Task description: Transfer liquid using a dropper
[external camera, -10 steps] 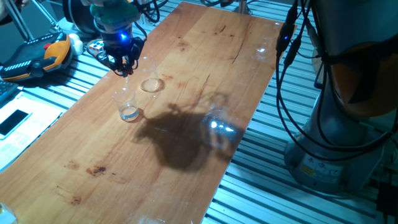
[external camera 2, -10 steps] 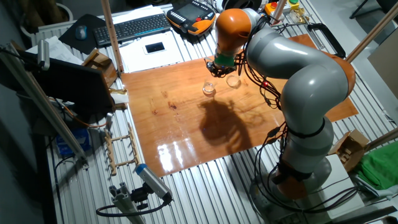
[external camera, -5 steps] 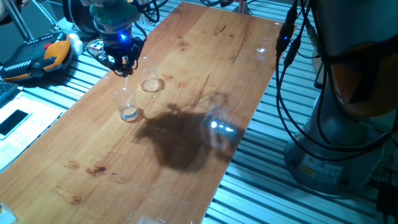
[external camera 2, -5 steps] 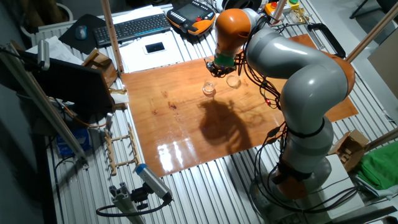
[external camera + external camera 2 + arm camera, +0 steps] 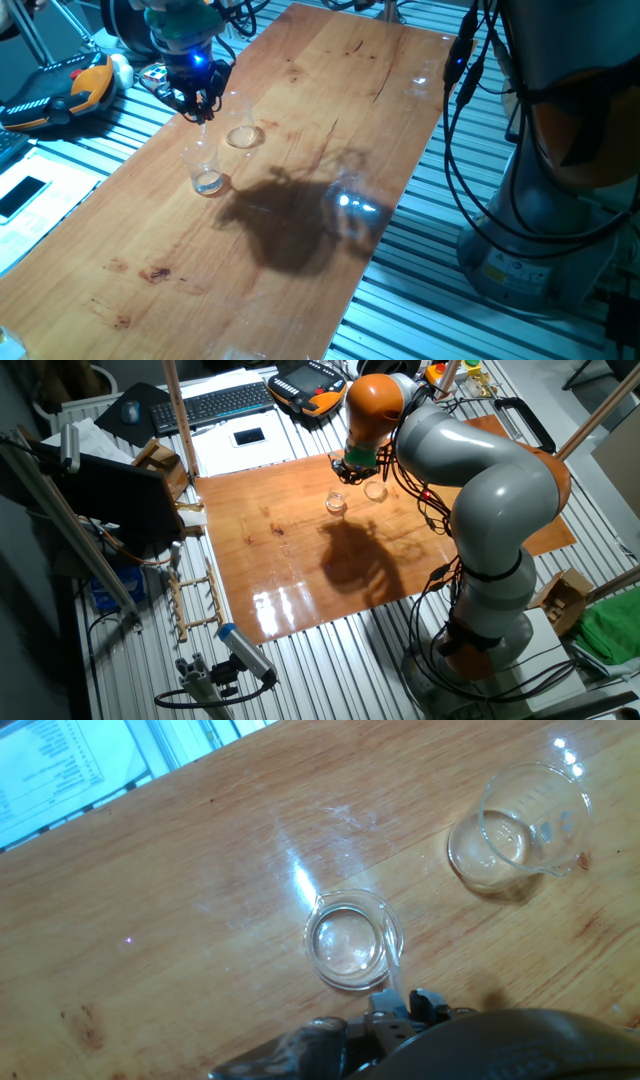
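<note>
Overhead, the black two-finger gripper hangs above the wooden counter, its fingers clamped on the thin clear dropper tube, whose tip points down by the rim of the clear glass beaker. Nearby stands a clear glass tumbler holding a shallow colourless liquid.

2 clear glass vessels (both upright), 1 dropper.
</note>
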### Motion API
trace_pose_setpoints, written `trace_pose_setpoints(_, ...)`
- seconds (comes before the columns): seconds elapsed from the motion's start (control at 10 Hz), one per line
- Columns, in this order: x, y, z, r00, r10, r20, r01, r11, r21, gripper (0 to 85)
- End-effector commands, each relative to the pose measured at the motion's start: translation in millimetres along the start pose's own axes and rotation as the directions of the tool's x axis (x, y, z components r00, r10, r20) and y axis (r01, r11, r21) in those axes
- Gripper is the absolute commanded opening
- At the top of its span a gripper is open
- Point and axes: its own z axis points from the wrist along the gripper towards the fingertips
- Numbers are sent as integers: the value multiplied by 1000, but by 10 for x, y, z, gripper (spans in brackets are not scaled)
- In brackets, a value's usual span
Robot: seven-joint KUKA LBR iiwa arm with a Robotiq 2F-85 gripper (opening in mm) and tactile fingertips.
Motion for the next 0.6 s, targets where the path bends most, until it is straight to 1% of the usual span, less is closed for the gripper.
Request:
trace_pose_setpoints(0.0,0,0,1,1000,2,0,-2,1000,0,143)
trace_pose_setpoints(0.3,-4,-2,1,1000,2,0,-2,1000,0,143)
trace_pose_setpoints(0.5,-31,-32,-10,1000,1,1,-1,1000,3,143)
